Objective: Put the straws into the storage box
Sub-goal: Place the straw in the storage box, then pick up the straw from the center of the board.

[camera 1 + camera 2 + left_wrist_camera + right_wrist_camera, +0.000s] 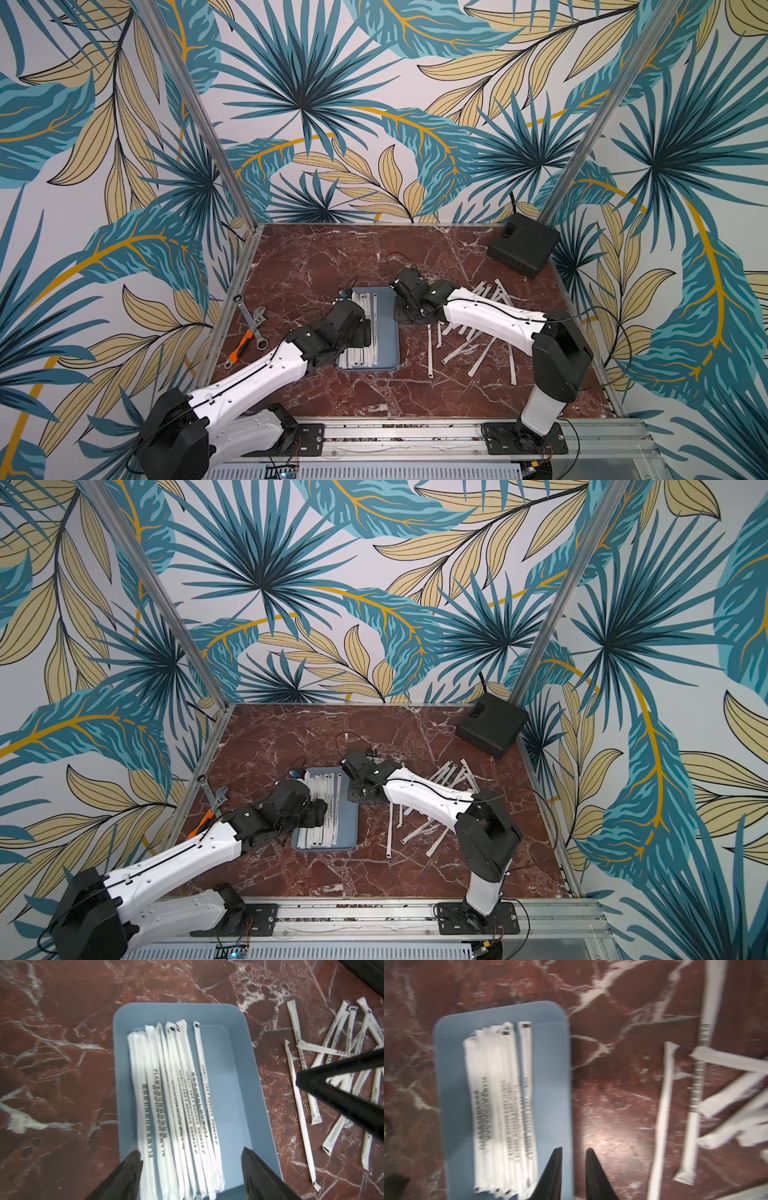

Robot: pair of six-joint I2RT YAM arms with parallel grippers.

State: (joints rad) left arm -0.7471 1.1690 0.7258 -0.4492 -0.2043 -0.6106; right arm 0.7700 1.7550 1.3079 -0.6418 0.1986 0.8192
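The grey-blue storage box (386, 332) (347, 825) lies mid-table, and several white-wrapped straws (360, 305) (176, 1095) (500, 1105) lie lengthwise along one side of it. To its right on the marble, more straws (469, 345) (419, 831) (662, 1105) are scattered loosely. My left gripper (191, 1150) hovers over the box's near end. Its jaws stand wide apart above the straws and grip nothing. My right gripper (574, 1149) is over the box's right rim (569, 1084). A narrow gap shows between its fingertips, with nothing in it.
Metal wrenches and an orange-handled tool (249, 328) lie left of the box near the frame rail. A black square box with a cable (523, 245) sits at the back right corner. Aluminium rails edge the marble table (311, 257).
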